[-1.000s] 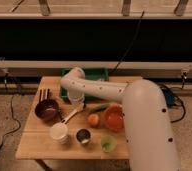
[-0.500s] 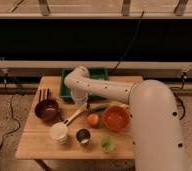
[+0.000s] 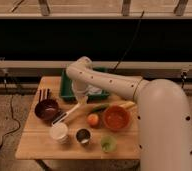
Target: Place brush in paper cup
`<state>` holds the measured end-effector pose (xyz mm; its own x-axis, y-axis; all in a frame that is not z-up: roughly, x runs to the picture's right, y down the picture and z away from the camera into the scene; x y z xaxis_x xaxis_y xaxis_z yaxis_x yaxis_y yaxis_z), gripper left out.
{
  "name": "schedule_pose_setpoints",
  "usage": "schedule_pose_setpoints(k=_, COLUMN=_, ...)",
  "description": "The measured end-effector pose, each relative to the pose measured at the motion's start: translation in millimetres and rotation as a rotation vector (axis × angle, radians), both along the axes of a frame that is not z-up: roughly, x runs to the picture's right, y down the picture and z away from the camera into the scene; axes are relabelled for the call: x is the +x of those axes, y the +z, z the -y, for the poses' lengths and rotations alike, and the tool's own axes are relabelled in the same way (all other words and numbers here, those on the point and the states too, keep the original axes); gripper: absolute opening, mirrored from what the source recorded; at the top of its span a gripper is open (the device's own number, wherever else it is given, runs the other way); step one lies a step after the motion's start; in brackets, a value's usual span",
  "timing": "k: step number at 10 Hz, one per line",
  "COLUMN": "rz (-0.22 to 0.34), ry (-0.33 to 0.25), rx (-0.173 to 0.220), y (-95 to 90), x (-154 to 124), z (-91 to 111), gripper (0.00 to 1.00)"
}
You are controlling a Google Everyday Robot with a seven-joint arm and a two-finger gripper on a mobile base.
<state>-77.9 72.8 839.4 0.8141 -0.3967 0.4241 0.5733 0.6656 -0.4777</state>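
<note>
My gripper reaches down from the arm's elbow, in front of the green tray. It is shut on the brush. The brush is slim and white, and slants down to the left from the gripper, with its low end beside the dark red bowl. The paper cup, plain and white, stands upright near the table's front left. It is just below the brush's low end and apart from it.
A dark red bowl sits left of the brush, with dark sticks behind it. A metal cup, a small green cup, an orange fruit and an orange bowl stand to the right. A green tray is at the back.
The arm has risen slightly. The brush now slants down towards the paper cup.
</note>
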Motion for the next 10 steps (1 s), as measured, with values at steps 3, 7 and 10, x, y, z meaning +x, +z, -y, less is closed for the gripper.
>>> schedule_pose_setpoints(k=3, rz=0.03, ry=0.02, rx=-0.017, y=-23.9, x=-6, z=11, gripper=0.0)
schedule_pose_setpoints(k=7, rz=0.095, ry=0.007, rx=-0.05, y=-62.8, x=-22, z=-2, gripper=0.0)
schedule_pose_setpoints(k=10, rz=0.15, ry=-0.027, rx=-0.082, y=-101.8, x=-37, z=-28, gripper=0.0)
